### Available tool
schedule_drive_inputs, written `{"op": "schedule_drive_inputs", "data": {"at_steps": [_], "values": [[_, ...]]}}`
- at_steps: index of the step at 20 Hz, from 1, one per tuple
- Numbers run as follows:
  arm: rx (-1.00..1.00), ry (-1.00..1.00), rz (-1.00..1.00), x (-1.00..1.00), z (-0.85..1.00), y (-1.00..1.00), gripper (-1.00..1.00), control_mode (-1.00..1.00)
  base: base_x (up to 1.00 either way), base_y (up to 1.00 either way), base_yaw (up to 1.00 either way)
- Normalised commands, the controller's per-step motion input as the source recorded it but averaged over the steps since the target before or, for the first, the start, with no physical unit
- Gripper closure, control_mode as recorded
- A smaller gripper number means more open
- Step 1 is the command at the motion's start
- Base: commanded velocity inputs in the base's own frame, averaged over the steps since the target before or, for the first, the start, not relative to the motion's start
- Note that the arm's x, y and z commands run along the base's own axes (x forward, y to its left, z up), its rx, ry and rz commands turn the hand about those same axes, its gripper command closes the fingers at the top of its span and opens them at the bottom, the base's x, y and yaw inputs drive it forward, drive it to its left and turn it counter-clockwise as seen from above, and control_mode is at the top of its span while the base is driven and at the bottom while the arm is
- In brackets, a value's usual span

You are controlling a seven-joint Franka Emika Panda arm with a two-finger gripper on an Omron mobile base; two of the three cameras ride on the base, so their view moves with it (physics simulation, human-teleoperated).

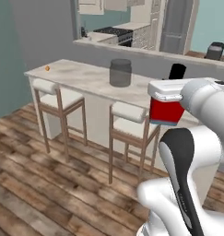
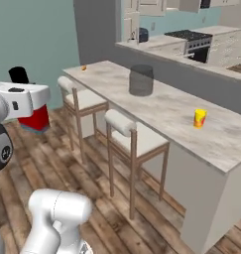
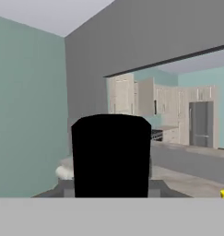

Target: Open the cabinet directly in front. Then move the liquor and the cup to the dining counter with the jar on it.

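My gripper (image 1: 167, 98) is shut on the liquor (image 1: 165, 112), a bottle with a red label and a black cap (image 1: 177, 71), held in the air on the near side of the dining counter (image 1: 81, 76). From the right, the gripper (image 2: 29, 105) and the liquor (image 2: 36, 119) hang left of the stools. The black cap (image 3: 111, 154) blocks the centre of the hand view. A smoky-grey jar (image 1: 120, 72) (image 2: 141, 79) stands mid-counter. The yellow cup (image 2: 200, 118) stands upright on the dining counter (image 2: 166, 111), right of the jar. Beige wall cabinets (image 3: 120, 94) show far behind.
Two white-cushioned wooden stools (image 1: 56, 90) (image 1: 132, 115) stand against the counter's near side. A tiny orange thing (image 1: 47, 68) lies at the counter's far left end. Behind the grey ledge are a stove (image 1: 113, 31), a fridge (image 1: 175, 25) and a dark toaster (image 1: 215, 50). Wood floor lies below.
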Motion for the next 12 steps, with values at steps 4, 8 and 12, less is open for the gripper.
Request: {"op": "schedule_drive_inputs", "data": {"at_steps": [4,8,12], "values": [[0.0,0.0,0.0,0.0,0.0,0.0,1.0,1.0,0.28,0.37,-0.46],[0.0,0.0,0.0,0.0,0.0,0.0,1.0,1.0,0.23,0.38,-0.45],[0.0,0.0,0.0,0.0,0.0,0.0,1.0,1.0,0.18,0.06,-0.43]]}}
